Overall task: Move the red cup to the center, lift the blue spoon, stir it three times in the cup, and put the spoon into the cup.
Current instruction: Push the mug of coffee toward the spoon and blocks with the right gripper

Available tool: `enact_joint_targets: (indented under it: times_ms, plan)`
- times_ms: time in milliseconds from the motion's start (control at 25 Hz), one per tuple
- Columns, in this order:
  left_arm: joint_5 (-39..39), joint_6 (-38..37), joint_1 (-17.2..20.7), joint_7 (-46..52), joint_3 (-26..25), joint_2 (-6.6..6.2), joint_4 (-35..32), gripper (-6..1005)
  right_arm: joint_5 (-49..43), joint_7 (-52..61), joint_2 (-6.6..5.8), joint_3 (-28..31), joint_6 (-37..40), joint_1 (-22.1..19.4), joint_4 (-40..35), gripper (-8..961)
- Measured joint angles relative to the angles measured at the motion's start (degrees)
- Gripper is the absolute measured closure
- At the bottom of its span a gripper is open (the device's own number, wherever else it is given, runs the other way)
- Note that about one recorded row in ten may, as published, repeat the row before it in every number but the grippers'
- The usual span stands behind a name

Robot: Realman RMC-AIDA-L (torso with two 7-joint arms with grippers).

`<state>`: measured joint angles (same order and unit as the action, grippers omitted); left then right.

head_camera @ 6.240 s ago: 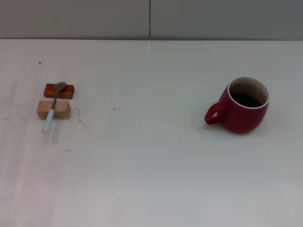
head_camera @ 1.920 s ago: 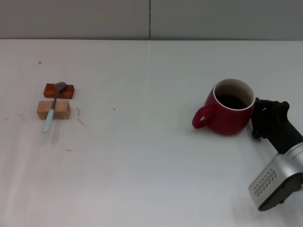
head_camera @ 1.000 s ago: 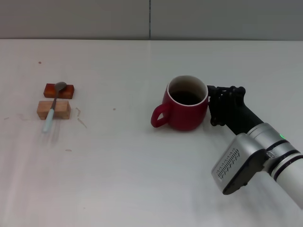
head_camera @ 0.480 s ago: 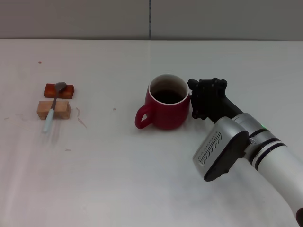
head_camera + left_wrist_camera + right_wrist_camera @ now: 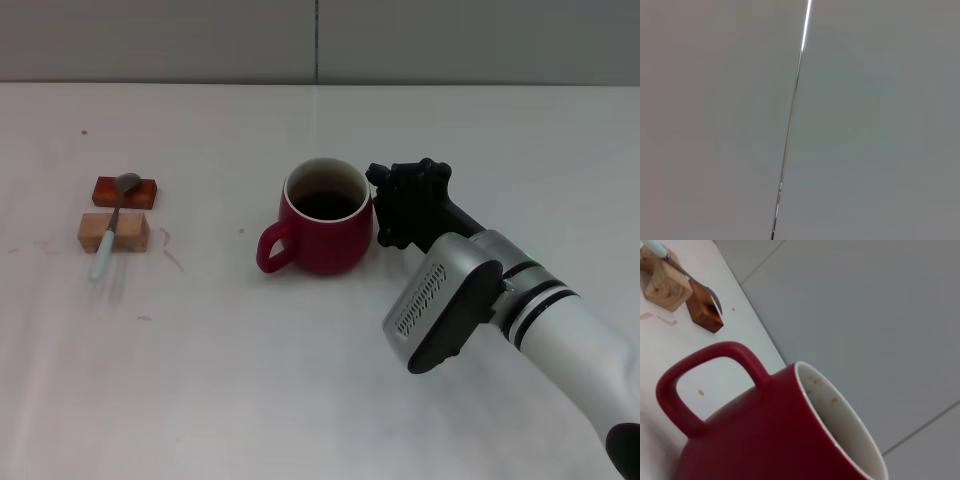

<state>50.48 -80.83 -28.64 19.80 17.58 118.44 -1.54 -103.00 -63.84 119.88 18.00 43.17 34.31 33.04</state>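
Observation:
The red cup [image 5: 325, 225] stands upright near the middle of the table, handle pointing to the robot's left. My right gripper [image 5: 402, 206] is pressed against the cup's right side, its arm reaching in from the lower right. The right wrist view shows the red cup [image 5: 765, 430] at its lower left, seen from very close. The blue spoon [image 5: 108, 228] lies far left across two small blocks, bowl on the farther block, and shows again as the blue spoon [image 5: 685, 274] beyond the mug's handle. The left wrist view shows only a grey wall panel.
A reddish-brown block [image 5: 125, 191] and a pale wooden block [image 5: 113, 231] hold the spoon at the table's left. The white table [image 5: 250, 380] ends at a grey wall at the back. Faint scuff marks lie near the blocks.
The right arm has come in from the right and slid the cup leftward from the right side to near the table's middle. Spoon and blocks have not moved.

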Motion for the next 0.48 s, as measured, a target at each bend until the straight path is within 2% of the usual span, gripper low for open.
enact_joint_targets:
  times_ms: [480]
  plan:
    - [0.24,-0.11,0.34,0.31,0.16,0.03,0.13,184,-2.09,10.22,-0.14,0.19,1.42,1.07,-0.81,920]
